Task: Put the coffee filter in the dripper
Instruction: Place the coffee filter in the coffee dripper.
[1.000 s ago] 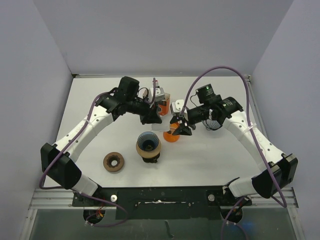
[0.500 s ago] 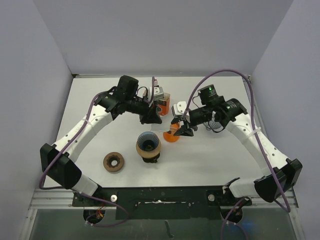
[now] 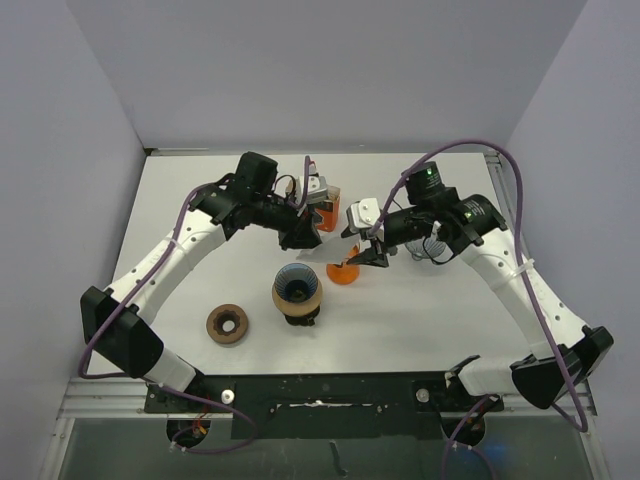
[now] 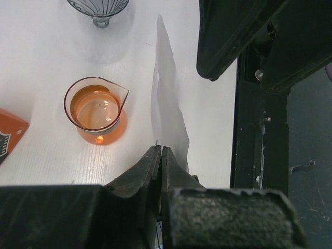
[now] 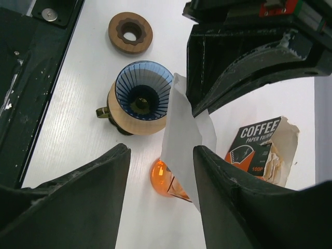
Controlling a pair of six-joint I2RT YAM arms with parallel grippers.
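Note:
My left gripper point(image 4: 160, 149) is shut on the lower edge of a white paper coffee filter point(image 4: 168, 104), which stands up in front of it. In the right wrist view the filter point(image 5: 181, 132) hangs between my right gripper's point(image 5: 161, 155) wide-open fingers, close to the right finger point(image 5: 228, 187). The dripper point(image 5: 141, 98), blue ribbed with a wooden collar, stands empty just beyond. From above, the left gripper point(image 3: 305, 236) and right gripper point(image 3: 362, 258) meet above and to the right of the dripper point(image 3: 297, 290).
An orange glass beaker point(image 3: 343, 272) stands under the filter, right of the dripper. An orange and black coffee filter box point(image 3: 325, 207) stands behind the grippers. A brown wooden ring point(image 3: 228, 324) lies at the front left. A clear glass cone point(image 4: 98, 9) stands near the right arm.
My right arm has lifted and swung slightly right, with its gripper still at the filter. The left arm and the filter have hardly moved.

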